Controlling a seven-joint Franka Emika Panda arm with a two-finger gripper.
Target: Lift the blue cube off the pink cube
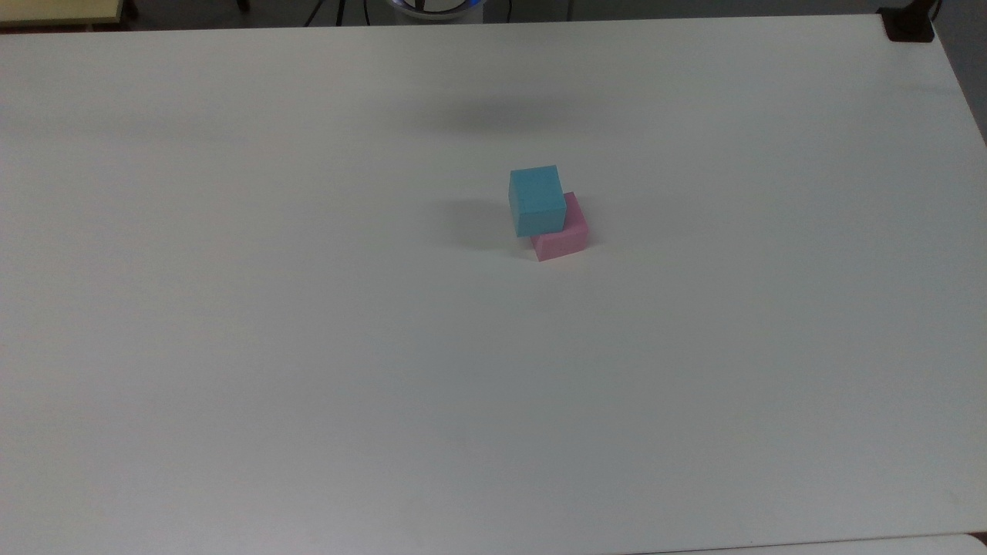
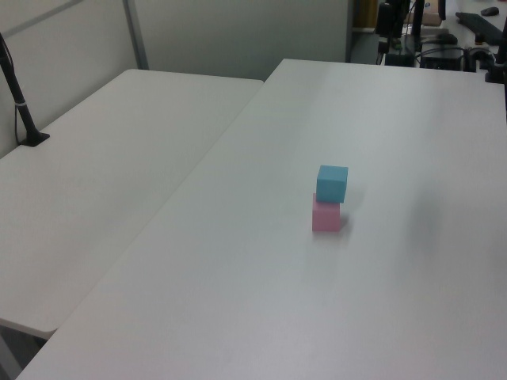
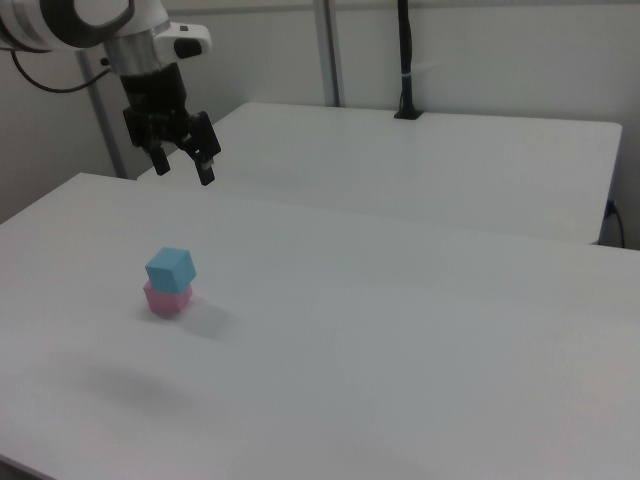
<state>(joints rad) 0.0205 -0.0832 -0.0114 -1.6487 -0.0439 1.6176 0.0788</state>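
White desk (image 1: 308, 347): blue cube (image 1: 537, 200) stacked off-centre on pink cube (image 1: 565, 235). Hand (image 3: 183, 164) hangs high, fingers spread, empty, probably ready to descend.

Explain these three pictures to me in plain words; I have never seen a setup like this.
All three show one moment from three cameras: one above, one on either side. A white table carries a blue cube stacked on a pink cube, sitting a little off-centre on it. In the right view, a robot arm ends in a gripper, a two-fingered claw. It hangs in the air above the table, away from the cubes, fingers apart, holding nothing. Its job is to lift the blue cube off.
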